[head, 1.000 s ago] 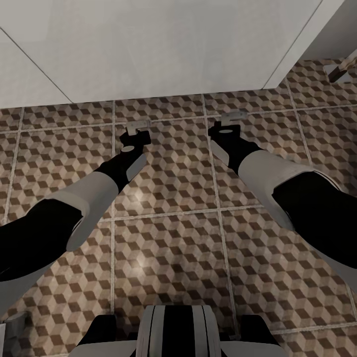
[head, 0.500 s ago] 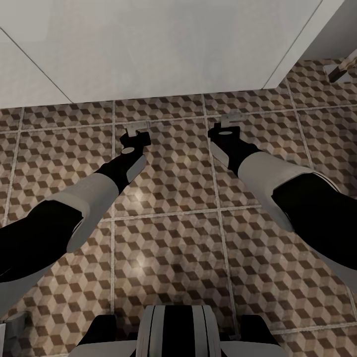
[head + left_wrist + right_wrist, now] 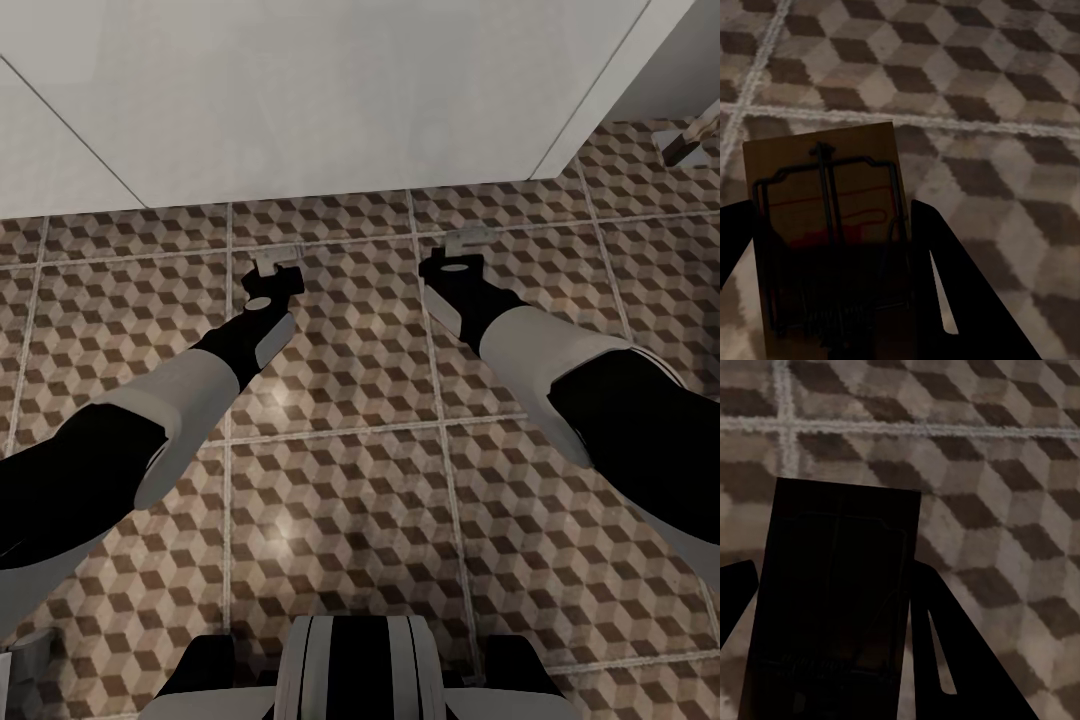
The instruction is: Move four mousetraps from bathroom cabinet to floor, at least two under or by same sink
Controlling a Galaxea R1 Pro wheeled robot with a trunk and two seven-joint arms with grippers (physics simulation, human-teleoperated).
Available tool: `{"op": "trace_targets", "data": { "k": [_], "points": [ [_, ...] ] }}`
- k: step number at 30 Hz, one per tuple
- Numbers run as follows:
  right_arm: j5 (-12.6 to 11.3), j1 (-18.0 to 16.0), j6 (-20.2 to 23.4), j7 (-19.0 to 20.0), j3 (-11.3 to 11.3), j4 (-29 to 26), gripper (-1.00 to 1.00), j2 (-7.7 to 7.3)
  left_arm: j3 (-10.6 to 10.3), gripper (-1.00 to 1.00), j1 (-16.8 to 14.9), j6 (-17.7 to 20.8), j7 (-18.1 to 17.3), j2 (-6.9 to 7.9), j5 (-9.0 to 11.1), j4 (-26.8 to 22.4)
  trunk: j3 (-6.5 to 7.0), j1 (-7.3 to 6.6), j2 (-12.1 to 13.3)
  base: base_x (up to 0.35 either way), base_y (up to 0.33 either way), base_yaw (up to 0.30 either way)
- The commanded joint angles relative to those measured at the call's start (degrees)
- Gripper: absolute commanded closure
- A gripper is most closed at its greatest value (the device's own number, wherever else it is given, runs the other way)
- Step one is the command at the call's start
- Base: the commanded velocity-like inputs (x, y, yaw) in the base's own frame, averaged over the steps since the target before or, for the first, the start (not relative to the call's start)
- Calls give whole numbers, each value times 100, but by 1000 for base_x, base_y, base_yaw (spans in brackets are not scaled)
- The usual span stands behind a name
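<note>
While both arms are reaching forward and down over the bathroom floor (image 3: pixel 340 450), each one is carrying a mousetrap between its fingers. The left gripper (image 3: pixel 277 264) is clamping a tan mousetrap (image 3: pixel 825 240), and in the left wrist view its wire frame and red marking are facing the camera, with dark fingers (image 3: pixel 952 292) standing along both long edges. The right gripper (image 3: pixel 468 238) is likewise clamping a second mousetrap (image 3: pixel 836 607), which is reading almost black in the right wrist view, so its wire parts are hard to make out. Both boards are hanging above the cube-patterned tiles, close to a pale grout line, and a broad white surface (image 3: pixel 300 90) is rising just beyond them; I cannot tell from here whether that is the sink or another fixture. That doubt is the main risk: if the traps are being let go beside the wrong fixture, the condition of two lying under or next to one sink is failing. A further risk is release from height, since I cannot judge the gap to the tiles; a small flat board dropped from above may be bouncing, flipping or sliding away. The grip is on the narrow edges only, so a slight slackening of either claw may be letting a board tilt or slip early. A small object (image 3: pixel 685 145) is lying at the far right of the floor, too blurred to identify.
</note>
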Motion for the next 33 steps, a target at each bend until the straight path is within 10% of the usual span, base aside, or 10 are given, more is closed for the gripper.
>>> {"op": "trace_targets", "data": {
  "k": [1,33],
  "points": [
    [-48,-3,34,-32,49,-14,100,0,-50,100,-5,-14,31,1,39,6,-3,-1,-1,0,0,0],
    [-62,-17,44,-32,40,-80,100,0,-45,100,-6,51,40,-4,46,-12,-3,-1,-1,0,0,0]
  ]
}}
